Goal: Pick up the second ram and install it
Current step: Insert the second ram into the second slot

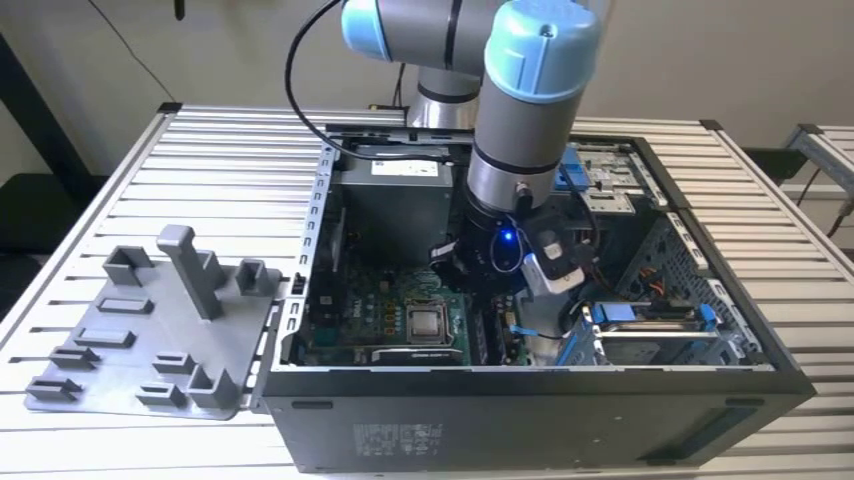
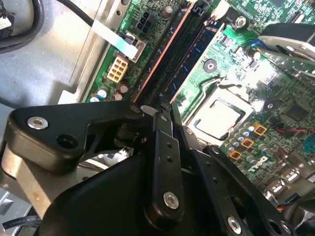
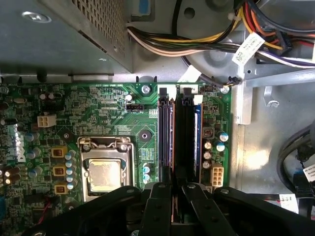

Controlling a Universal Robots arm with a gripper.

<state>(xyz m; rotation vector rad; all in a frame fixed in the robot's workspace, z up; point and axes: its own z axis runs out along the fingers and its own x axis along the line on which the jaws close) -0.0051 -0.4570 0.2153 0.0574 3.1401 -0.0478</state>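
In both wrist views the second ram (image 3: 184, 137) (image 2: 179, 54) is a long dark stick standing on edge along the memory slots of the green motherboard (image 3: 98, 108). My gripper (image 3: 177, 194) (image 2: 166, 105) is shut on its near end, one black finger on each side. Another ram with a copper-coloured edge (image 3: 172, 132) stands near the stick. Whether the stick is fully down in its slot cannot be told. In the exterior view the arm (image 1: 527, 120) reaches down into the open computer case (image 1: 747, 350).
The processor socket (image 3: 104, 174) (image 1: 427, 322) lies beside the slots. A bundle of coloured cables (image 3: 206, 39) and the power supply (image 1: 394, 190) sit past the slots' far end. A blue drive bay (image 1: 654, 315) stands in the case. A grey fixture tray with posts (image 1: 147, 330) lies at the exterior view's left.
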